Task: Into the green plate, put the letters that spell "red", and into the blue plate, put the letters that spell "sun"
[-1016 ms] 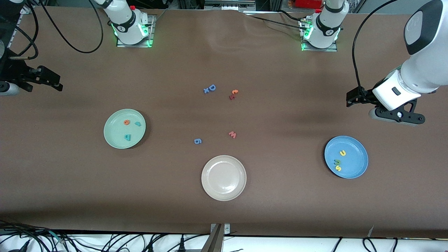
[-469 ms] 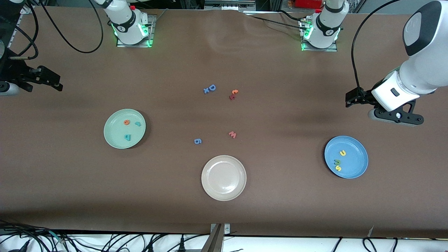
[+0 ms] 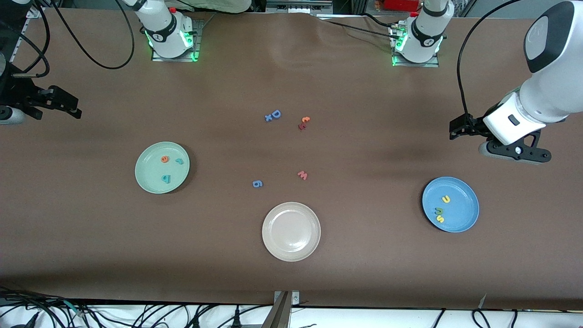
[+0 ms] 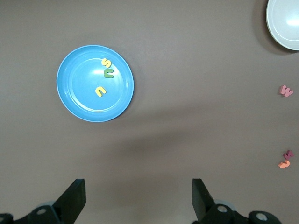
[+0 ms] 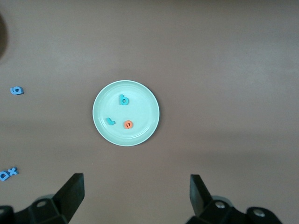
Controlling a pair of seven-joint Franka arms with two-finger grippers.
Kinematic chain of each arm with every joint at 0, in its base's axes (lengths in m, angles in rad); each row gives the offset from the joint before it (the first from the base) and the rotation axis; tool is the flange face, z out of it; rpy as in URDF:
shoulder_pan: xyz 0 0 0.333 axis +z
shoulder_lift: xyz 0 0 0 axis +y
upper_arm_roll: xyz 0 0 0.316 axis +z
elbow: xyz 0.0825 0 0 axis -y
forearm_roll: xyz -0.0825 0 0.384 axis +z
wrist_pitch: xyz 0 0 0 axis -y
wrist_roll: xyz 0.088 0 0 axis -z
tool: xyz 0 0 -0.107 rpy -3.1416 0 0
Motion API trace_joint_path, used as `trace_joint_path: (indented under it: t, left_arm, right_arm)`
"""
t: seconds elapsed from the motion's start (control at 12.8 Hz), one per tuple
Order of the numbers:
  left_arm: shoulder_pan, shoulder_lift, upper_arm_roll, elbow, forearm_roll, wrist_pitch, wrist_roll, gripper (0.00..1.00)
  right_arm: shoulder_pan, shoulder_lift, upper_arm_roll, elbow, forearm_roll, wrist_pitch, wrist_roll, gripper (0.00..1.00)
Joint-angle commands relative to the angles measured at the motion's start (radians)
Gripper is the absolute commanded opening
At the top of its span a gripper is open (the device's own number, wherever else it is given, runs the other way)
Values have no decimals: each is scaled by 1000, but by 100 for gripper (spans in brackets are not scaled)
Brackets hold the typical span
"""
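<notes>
Foam letters spelling "red" [image 3: 166,167], judged light, soft and best pinched across thin edges, are shown in the green plate [image 3: 148,182], those spelling "sun" [image 3: 442,208] in the blue plate [image 3: 464,216]; the left gripper [image 4: 138,198] and right gripper [image 5: 135,196], raised near their plates, are spread wide, empty.

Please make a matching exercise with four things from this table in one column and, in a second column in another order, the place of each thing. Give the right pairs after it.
Things
1. orange "e"
2. yellow "s"
3. salmon-pink "w"
4. blue "g"

Places
A. in the blue plate
B. on the bare table, beside the "w", toward the right arm's end
C. in the green plate
D. on the bare table, farther from the front camera than the beige-white plate

Pairs: 1-C, 2-A, 3-D, 4-B
</notes>
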Motion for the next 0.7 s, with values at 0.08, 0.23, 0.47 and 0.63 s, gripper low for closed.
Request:
trace_joint_path:
  t: [0.08, 0.23, 0.47, 0.63]
  left_arm:
    - [8, 13, -15, 25, 36, -6, -13, 100]
    - [8, 13, -15, 25, 36, -6, -13, 100]
    - [6, 15, -15, 27, 36, -6, -13, 100]
    - [-41, 13, 26, 27, 36, -6, -11, 100]
  right_arm:
    - [0, 15, 1, 28, -5, 2, 20, 100]
    - [-1, 13, 0, 28, -7, -8, 17, 100]
    - [-1, 12, -3, 28, -7, -15, 17, 100]
    - [-5, 12, -5, 28, -5, -17, 16, 100]
